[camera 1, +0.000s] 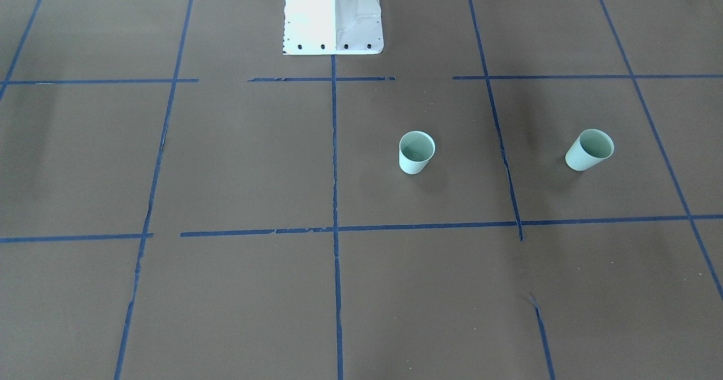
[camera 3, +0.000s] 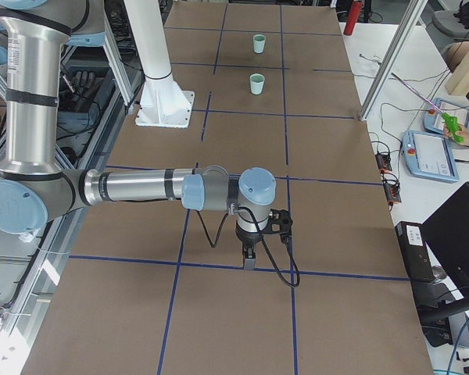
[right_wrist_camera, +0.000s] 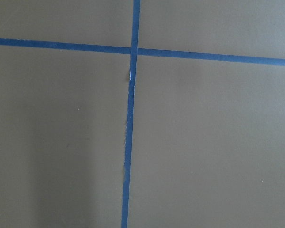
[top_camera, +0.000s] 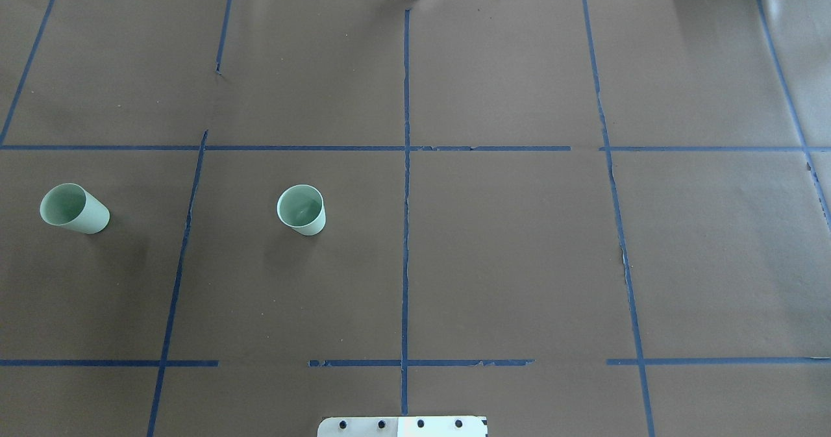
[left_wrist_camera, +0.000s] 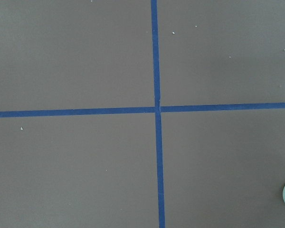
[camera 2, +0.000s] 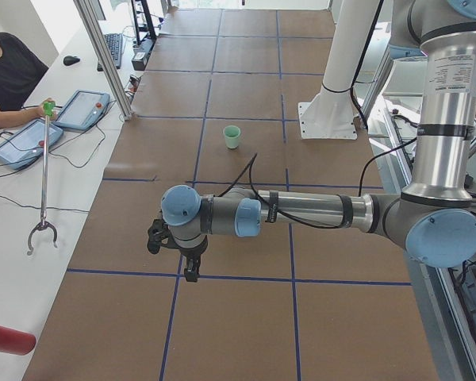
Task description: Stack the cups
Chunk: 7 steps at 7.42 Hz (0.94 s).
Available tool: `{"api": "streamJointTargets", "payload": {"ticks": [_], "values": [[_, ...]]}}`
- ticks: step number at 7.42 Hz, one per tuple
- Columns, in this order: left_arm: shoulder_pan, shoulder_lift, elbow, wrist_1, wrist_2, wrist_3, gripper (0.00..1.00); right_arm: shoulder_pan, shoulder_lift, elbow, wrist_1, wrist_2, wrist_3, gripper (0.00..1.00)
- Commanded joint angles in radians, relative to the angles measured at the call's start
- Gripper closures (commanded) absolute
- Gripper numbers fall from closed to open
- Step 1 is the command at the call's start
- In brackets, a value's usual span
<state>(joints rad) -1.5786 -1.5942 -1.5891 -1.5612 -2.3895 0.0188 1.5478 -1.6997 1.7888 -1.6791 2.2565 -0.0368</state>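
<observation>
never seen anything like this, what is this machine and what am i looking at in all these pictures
It is a robot with two jointed metal arms, photographed by six cameras at one moment. Two cameras look down on the table, from opposite sides; two look along it from its ends; two ride on the wrists and see mostly brown paper and blue tape lines. The left gripper and right gripper hang above the table. Neither holds a cup: two mint-green cups stand upright and apart on the robot's left side, the outer cup and the inner cup.
</observation>
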Motion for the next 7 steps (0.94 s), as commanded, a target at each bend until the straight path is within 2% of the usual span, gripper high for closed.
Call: {"api": "streamJointTargets", "payload": {"ticks": [1, 7], "values": [[0.000, 0.002, 0.000, -0.002, 0.000, 0.004, 0.00, 0.000, 0.000, 0.000, 0.001, 0.000, 0.000, 0.00], [0.017, -0.027, -0.074, -0.002, 0.001, -0.011, 0.00, 0.000, 0.000, 0.000, -0.001, 0.000, 0.002, 0.00]]}}
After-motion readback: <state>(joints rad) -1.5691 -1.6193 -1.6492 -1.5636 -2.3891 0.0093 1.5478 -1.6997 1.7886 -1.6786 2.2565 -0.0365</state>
